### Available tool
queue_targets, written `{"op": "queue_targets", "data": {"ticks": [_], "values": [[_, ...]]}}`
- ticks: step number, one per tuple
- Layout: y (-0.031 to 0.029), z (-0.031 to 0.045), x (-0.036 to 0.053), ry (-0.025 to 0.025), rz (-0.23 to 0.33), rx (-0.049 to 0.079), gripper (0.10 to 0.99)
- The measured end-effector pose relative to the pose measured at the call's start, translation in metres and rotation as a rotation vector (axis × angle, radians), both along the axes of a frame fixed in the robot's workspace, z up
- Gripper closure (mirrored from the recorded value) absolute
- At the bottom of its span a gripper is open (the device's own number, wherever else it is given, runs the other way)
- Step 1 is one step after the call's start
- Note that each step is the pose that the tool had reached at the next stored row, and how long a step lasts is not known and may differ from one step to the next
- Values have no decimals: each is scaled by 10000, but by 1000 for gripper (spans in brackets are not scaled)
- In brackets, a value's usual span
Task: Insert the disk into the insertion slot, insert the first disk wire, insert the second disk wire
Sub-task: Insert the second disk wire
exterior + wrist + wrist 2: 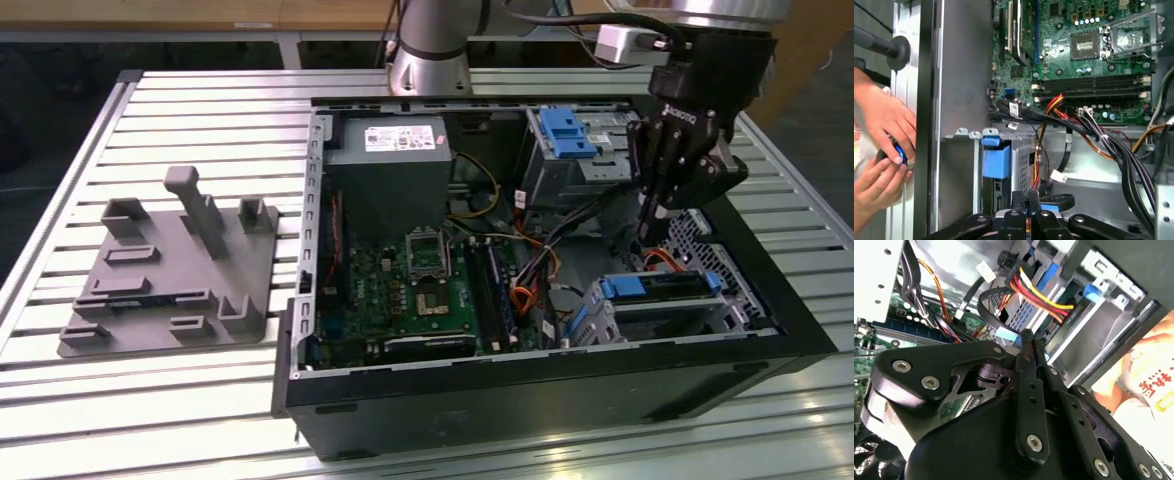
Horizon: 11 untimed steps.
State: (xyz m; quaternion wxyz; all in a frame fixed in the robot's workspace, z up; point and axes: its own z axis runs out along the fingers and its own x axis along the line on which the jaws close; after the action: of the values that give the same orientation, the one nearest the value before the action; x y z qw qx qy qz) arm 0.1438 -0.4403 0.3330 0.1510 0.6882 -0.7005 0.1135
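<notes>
One gripper (650,232) hangs inside computer case (534,390), fingers pressed together, above disk (663,287) seated in insertion slot (681,318).

The arm hung near-vertical with its gripper (653,232) pointing down, fingers (1030,347) pressed together at the tips, while a person's two hands (881,145) met well aside of the jaws.

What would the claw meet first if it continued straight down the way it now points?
Probably the red and orange wire bundle just beyond the tips of the claw, above the disk seated in the insertion slot. Depth is unclear, so it might pass beside the wires.
</notes>
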Motion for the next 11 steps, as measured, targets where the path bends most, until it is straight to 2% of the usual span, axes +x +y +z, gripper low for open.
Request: {"op": "queue_targets", "data": {"ticks": [2,4,6,8,11], "values": [[-5,-1,35,4,1,164,941],[-7,0,36,4,-24,343,941],[-10,0,36,4,-69,469,941],[-15,0,36,2,-125,557,941],[-40,0,36,1,-191,619,941]]}}
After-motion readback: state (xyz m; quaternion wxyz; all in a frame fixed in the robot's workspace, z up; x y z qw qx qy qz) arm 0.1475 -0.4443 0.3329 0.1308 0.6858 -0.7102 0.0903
